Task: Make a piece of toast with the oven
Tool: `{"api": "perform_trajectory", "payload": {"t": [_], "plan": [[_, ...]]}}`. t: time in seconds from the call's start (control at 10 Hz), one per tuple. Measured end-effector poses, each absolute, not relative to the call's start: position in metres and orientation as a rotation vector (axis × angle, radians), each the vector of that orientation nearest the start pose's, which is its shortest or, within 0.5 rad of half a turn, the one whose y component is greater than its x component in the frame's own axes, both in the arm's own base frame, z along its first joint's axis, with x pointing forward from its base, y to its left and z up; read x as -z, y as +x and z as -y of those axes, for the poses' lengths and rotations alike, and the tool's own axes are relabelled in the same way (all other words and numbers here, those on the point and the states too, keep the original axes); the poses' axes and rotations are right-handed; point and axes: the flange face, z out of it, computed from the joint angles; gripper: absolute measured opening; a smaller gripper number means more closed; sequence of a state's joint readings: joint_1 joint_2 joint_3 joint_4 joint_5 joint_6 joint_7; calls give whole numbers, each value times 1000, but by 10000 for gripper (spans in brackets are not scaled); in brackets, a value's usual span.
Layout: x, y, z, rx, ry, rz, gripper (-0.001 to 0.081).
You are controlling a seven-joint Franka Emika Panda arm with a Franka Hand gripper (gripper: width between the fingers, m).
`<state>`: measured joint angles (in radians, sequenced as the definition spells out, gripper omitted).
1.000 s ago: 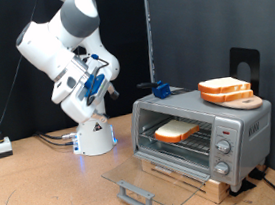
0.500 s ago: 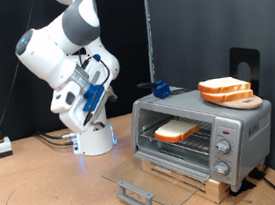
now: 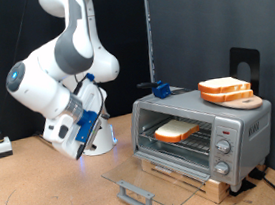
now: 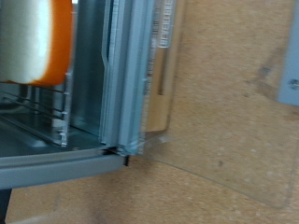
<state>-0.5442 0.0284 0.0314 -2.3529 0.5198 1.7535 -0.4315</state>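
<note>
The piece of toast [image 3: 176,131] lies flat on the wire rack inside the oven [image 3: 237,131]. The oven's glass door [image 3: 152,176] hangs open, flat, with its light grey bar handle [image 3: 136,194] at the front. My gripper [image 3: 87,117] is well above the table, to the exterior view's left of the oven, and touches nothing. Its fingers do not show clearly. In the wrist view the toast [image 4: 35,37] sits on the rack [image 4: 33,112], beside the oven's front frame [image 4: 121,75] and the open glass door [image 4: 224,140]. No fingers show there.
A stack of similar slices [image 3: 225,91] sits on a wooden board on top of the oven. A small blue object [image 3: 160,88] stands at the oven top's far corner. The oven rests on a wooden base. Cables [image 3: 51,139] lie on the table by the robot's base.
The arm has folded downward and swung towards the exterior view's left, bringing the hand lower, still well above the table. The toast, oven and door have not moved.
</note>
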Motion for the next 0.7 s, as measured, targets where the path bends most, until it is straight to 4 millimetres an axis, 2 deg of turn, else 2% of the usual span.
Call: {"api": "perform_trajectory", "payload": {"t": [0.1, 0.4, 0.7], "plan": [[-288, 404, 181, -425, -2377, -417, 810], [-283, 401, 176, -494, -2328, -416, 810], [-258, 401, 182, -530, -2311, -466, 810]]}}
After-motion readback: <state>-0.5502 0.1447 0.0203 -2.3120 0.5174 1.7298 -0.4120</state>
